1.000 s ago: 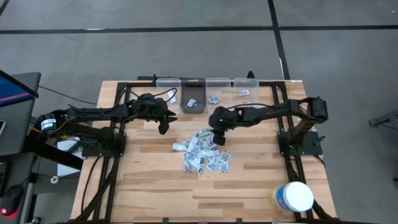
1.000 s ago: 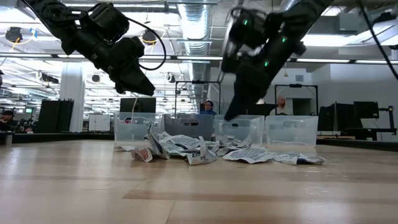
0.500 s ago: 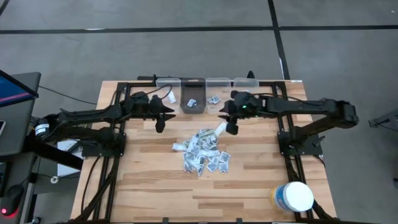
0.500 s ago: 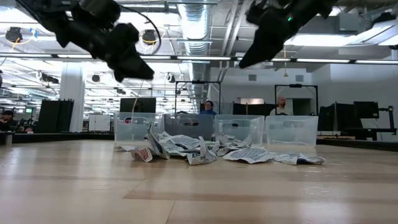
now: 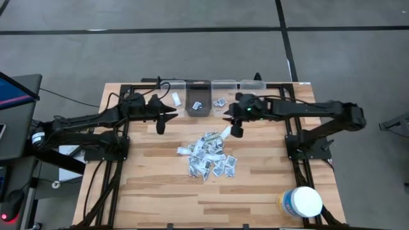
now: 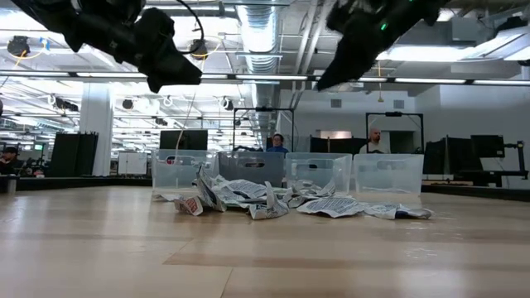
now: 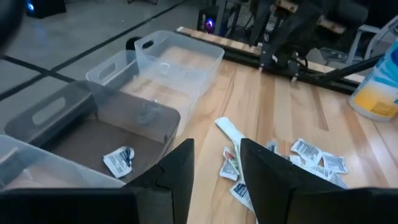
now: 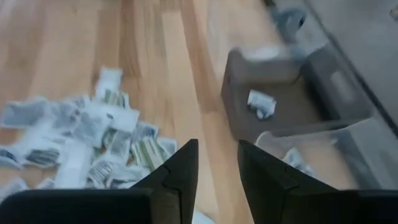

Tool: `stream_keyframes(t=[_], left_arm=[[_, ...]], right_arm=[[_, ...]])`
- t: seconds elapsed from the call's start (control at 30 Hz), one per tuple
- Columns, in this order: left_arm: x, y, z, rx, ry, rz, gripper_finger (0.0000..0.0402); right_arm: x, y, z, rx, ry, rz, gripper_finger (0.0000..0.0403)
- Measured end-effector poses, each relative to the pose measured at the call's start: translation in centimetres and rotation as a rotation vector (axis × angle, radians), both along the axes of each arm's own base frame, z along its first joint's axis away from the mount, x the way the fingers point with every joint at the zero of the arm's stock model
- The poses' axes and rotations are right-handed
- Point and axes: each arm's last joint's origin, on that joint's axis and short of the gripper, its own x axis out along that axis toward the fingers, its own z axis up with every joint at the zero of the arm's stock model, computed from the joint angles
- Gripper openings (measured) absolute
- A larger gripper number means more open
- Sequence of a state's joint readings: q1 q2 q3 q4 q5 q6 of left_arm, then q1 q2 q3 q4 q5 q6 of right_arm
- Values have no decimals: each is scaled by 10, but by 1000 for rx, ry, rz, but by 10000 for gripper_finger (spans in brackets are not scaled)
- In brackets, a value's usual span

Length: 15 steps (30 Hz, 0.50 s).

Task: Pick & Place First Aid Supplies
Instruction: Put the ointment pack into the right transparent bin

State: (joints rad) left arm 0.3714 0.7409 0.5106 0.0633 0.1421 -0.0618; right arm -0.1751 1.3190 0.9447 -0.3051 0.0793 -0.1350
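A: Were the fingers holding anything?

B: Left fingers [image 7: 214, 177] stood apart, empty, above the clear plastic bins [image 5: 198, 102]. Right fingers [image 5: 235, 131] stood part open, empty.

A: And the packets?

B: The small white paper packets [image 5: 208, 156] were heaped mid-surface; their print was unreadable.

A pale wooden table [image 5: 255, 191] stands on a grey floor [image 5: 192, 57] crossed by dark lines. Along the table's far edge sit 4 bins in a row: a clear one [image 5: 172, 89] at the left, a dark grey one [image 5: 197, 102] next to it, then 2 more clear ones [image 5: 223, 89] [image 5: 252, 87]. A large white round tub with a yellow label [image 5: 300, 202] stands at the near right corner. A monitor with a lit screen [image 5: 14, 89] shows at the left edge. In the low view, 2 people [image 6: 276, 144] [image 6: 376, 139], possibly seated, show in the room behind the bins.
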Motion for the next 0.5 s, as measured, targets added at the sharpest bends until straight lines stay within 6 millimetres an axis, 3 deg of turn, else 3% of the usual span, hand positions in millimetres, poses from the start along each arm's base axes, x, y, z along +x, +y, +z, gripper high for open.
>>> stream_keyframes(t=[0.33,0.5], left_arm=[[3,1,-4,-15,29,0,131],[3,1,-6,-26,44,-5,131]], right_arm=[[43,-2,-78,31,208,52,107],[55,2,-103,41,236,71,107]])
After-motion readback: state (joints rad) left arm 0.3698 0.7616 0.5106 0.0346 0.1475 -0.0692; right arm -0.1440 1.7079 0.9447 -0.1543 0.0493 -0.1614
